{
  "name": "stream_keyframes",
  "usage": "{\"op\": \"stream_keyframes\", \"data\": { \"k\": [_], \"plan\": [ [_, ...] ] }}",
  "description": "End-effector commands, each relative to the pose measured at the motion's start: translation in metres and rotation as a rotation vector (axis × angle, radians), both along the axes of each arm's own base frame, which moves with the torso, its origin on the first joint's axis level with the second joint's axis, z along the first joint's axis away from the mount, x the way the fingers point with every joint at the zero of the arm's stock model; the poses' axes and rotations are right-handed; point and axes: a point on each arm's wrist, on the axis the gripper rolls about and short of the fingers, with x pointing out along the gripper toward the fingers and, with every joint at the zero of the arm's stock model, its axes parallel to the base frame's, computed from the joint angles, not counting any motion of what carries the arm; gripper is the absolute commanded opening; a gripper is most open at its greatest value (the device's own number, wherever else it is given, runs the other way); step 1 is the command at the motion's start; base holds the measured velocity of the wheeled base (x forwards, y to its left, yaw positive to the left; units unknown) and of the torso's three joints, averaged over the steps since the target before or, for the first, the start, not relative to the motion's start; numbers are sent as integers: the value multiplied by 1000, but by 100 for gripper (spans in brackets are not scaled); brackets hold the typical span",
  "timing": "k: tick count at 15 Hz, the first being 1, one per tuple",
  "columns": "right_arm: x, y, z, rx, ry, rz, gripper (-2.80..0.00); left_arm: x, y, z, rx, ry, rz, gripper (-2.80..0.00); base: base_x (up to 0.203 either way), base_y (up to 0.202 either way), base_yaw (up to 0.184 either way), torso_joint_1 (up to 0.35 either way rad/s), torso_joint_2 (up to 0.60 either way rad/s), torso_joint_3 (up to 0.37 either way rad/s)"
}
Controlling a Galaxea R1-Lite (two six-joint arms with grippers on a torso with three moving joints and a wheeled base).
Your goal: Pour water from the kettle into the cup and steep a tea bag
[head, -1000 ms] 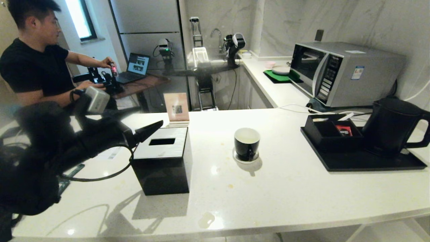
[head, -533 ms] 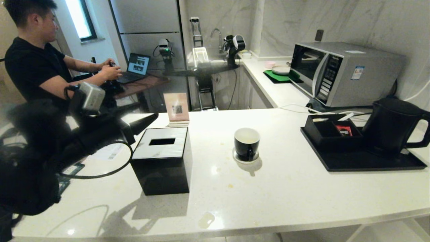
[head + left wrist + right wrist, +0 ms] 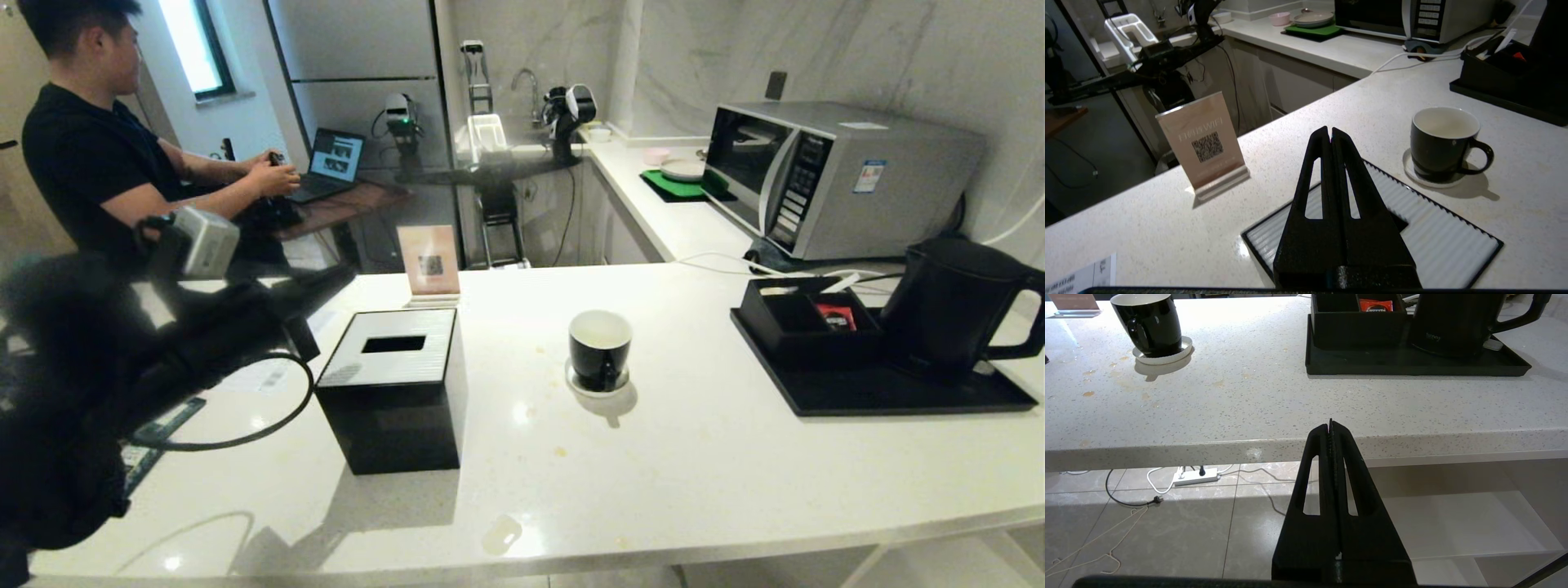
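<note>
Item one, the kettle [image 3: 951, 306]: matte black, tapered, standing upright at the far right of the desk [image 3: 653, 457] on a black tray [image 3: 882, 396]. We judge it the heaviest piece here, rigid, likely heavier still if filled. Its large loop handle [image 3: 1030, 327] faces right and is the one sensible place to take hold; the smooth body would slip.

Item two, the cup [image 3: 600, 349]: glossy black outside, white inside, upright on a small white saucer [image 3: 573, 382] near the middle of the desk, well apart from the tray. We judge it ceramic, stiff, breakable and slick; it is best left standing while water goes in. Its interior looks empty.

Item three, the tea bag: we cannot pick it out; only a red sachet [image 3: 835, 317] shows in the black organiser [image 3: 804, 327] beside the kettle. Such a pouch would be light and limp, to be pinched at an edge.

Left gripper [image 3: 1329, 131]: fingers pressed together, holding nothing, above a black tissue box [image 3: 396, 392] on the left. Right gripper [image 3: 1330, 423]: likewise closed and empty, below the desk's near edge.
</note>
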Motion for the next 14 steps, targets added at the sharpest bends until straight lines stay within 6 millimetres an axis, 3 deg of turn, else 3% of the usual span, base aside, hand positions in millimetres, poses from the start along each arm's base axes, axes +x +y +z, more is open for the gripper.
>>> {"op": "stream_keyframes", "data": {
  "k": [1, 9, 14],
  "plan": [
    [0, 0, 0, 0, 1, 0, -280, -25, 2, -2, -2, 15, 21, -280, 0, 0, 0, 0, 0, 0],
    [0, 0, 0, 0, 2, 0, -280, -118, 7, -27, -42, 127, 66, -280, 0, 0, 0, 0, 0, 0],
    [0, 0, 0, 0, 1, 0, -280, -156, 10, -20, -87, 126, 68, -280, 0, 0, 0, 0, 0, 0]
  ]
}}
